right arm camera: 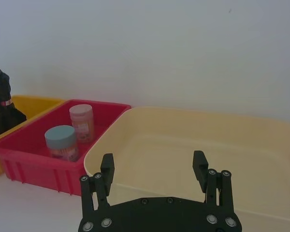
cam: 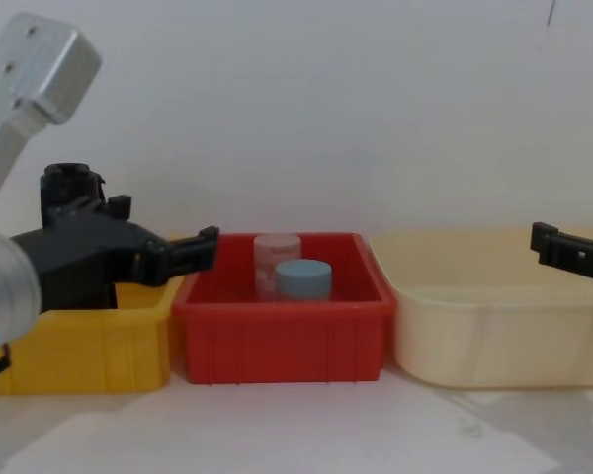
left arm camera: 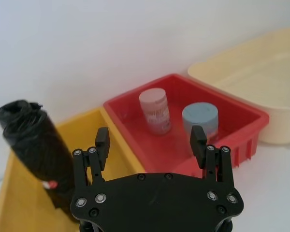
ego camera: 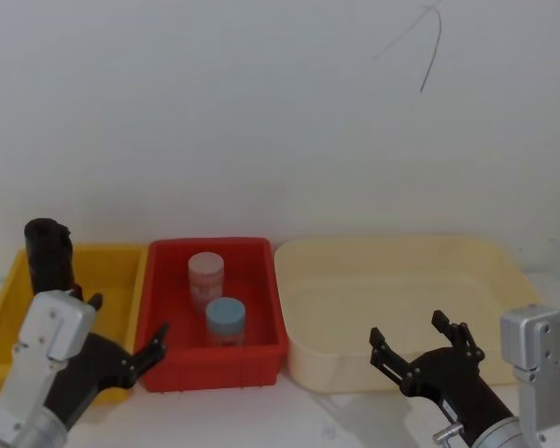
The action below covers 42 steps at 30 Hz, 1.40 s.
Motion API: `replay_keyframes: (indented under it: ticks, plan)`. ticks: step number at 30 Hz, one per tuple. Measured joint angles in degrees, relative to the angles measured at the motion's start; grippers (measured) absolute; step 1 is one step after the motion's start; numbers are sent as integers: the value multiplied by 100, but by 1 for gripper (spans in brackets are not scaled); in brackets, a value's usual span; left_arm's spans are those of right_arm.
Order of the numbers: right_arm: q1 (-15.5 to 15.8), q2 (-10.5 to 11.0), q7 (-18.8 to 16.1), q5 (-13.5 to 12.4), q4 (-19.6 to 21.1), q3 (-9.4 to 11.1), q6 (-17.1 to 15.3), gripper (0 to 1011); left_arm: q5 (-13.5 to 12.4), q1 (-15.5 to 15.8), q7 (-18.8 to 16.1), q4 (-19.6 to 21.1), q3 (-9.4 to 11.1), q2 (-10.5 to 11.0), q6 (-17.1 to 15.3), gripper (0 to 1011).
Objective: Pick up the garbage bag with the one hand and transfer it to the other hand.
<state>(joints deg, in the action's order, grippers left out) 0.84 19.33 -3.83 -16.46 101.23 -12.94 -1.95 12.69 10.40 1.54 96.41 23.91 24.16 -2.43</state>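
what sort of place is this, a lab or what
Likely a robot test bench in a lab: a white table against a plain white wall, a yellow bin, red bin and cream tub in a row, and the left gripper and right gripper open before them.

Lab-style test bench, plain and staged, nothing domestic about it.
A white table [cam: 277, 425] stands against a blank white wall [cam: 326, 118]. Along the table's back edge three plain plastic containers sit in a tidy row: a yellow bin [cam: 89, 346], a red bin [cam: 282, 341] and a cream tub [cam: 484, 346].
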Motion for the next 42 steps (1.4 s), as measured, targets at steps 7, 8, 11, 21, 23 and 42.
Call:
replay_keyframes:
  ticks: [7, 8, 11, 21, 23, 42]
  plan:
    - [0, 0, 0, 0, 0, 0, 0, 1001, 163, -355, 46, 254, -247, 217, -84, 1001]
    - [0, 0, 0, 0, 0, 0, 0, 1001, 188, -391, 49, 274, -275, 237, -95, 1002]
    - [0, 0, 0, 0, 0, 0, 0, 1001, 272, -523, 61, 351, -403, 304, -122, 1002]
    - [0, 0, 0, 0, 0, 0, 0, 1001, 573, -711, 101, 388, -748, 373, -228, 1002]
    - [0, 0, 0, 0, 0, 0, 0, 1001, 607, -704, 102, 354, -807, 374, -257, 1002]
    - [0, 0, 0, 0, 0, 0, 0, 1001, 488, -180, 102, -38, -973, 356, -554, 1002]
